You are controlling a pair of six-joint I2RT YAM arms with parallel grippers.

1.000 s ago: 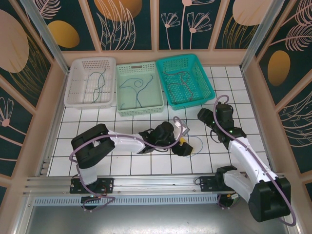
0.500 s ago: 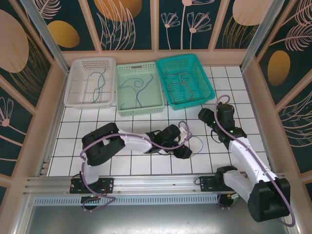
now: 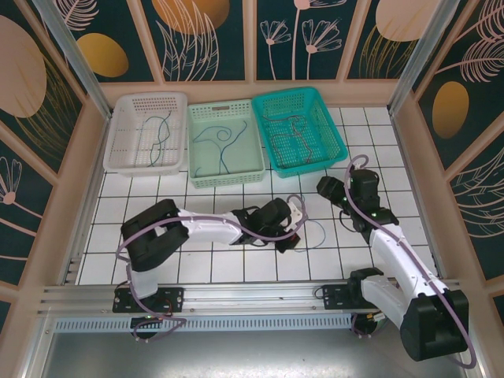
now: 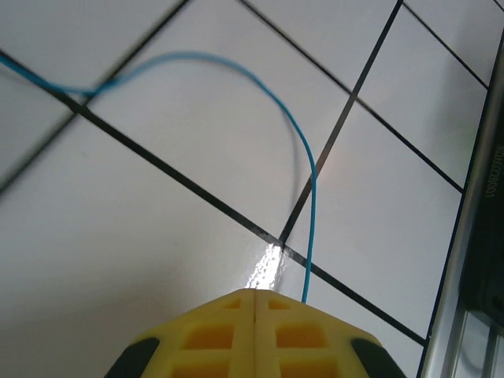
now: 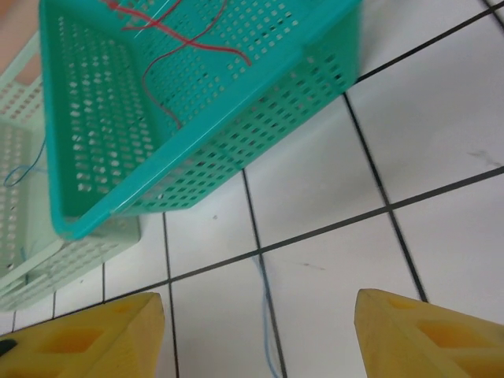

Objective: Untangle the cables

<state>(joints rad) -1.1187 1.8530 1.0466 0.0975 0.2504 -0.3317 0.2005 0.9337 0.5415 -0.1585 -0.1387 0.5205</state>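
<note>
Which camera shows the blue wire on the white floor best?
The left wrist camera. There the blue wire is big and sharp, curving across the tiles down to the closed yellow left tool. From the top camera it is a tiny thin loop. The right wrist camera catches a blurry blue streak, probably the same wire.

Looks like a robot lab cell, not a home or shop. Walled on three sides by panels (image 3: 197, 39) printed with leaves and held in metal posts (image 3: 67, 47). Floored with a white tiled table (image 3: 197, 268), gridded in black. Fitted with a left arm (image 3: 205, 224) and a right arm (image 3: 398, 256), bolted to a rail (image 3: 252, 295) at the near edge. Set out with three plastic baskets (image 3: 116, 138) in a row at the back and a thin cable (image 4: 313, 205) on the tiles. Edged in front by a bare metal sheet (image 3: 236, 354).
</note>
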